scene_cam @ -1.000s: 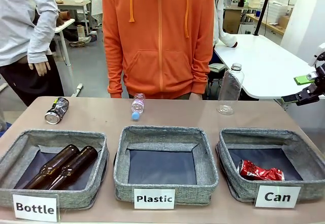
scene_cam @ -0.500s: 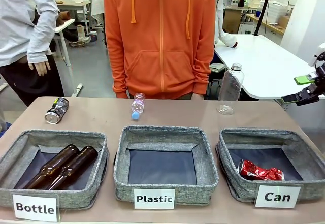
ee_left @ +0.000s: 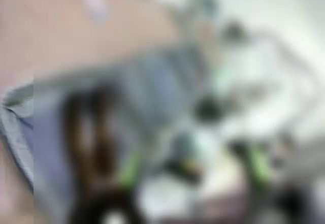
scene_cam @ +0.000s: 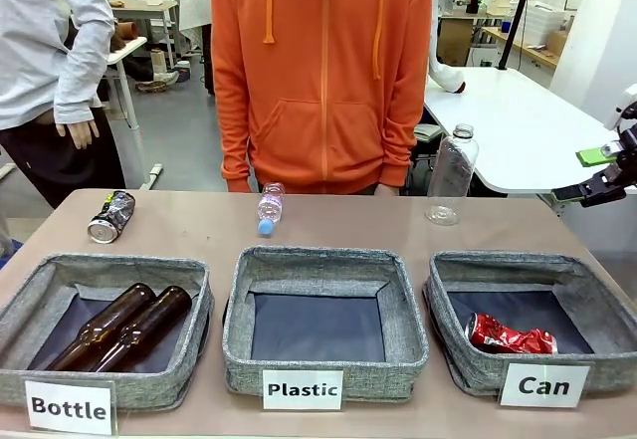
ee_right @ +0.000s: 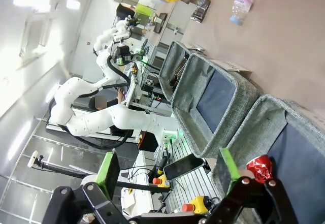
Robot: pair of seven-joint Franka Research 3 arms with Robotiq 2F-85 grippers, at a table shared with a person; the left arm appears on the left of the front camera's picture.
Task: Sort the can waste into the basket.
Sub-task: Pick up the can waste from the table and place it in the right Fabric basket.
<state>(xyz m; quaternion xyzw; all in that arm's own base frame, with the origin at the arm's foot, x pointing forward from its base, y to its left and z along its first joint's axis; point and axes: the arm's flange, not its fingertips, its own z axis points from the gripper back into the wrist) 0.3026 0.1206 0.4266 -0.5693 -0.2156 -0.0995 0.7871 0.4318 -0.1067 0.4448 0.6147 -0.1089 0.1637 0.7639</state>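
Compared with the earlier front views, the person in the orange hoodie [scene_cam: 323,71] is standing slightly further toward the picture's right. The objects on the table [scene_cam: 348,222] and the right gripper [scene_cam: 589,173] are keeping their places.

Three grey woven baskets are sitting in a row along the near edge. Each is carrying a white card with black print: "Bottle" [scene_cam: 68,406], "Plastic" [scene_cam: 303,389] and "Can" [scene_cam: 543,385].

- **Cans (two):** The red can [scene_cam: 510,337] is lying crushed inside the Can basket [scene_cam: 518,263], near its front wall. The black can [scene_cam: 110,216] is lying on the bare table at the far left, behind the Bottle basket [scene_cam: 109,265] and well apart from the Can basket.
- **Brown glass bottles (two):** These [scene_cam: 124,328] are lying side by side in the Bottle basket.
- **Clear plastic bottles (two):** A small one [scene_cam: 269,206] is lying behind the Plastic basket [scene_cam: 323,260]. A larger one [scene_cam: 453,173] is standing behind the Can basket.

The right gripper is hovering off the table's right edge, beyond the Can basket. Its green-padded fingers are spread apart and holding nothing.

In the left wrist view, the left gripper [ee_left: 195,165] is appearing only as smeared green patches. Its fingers are apart.
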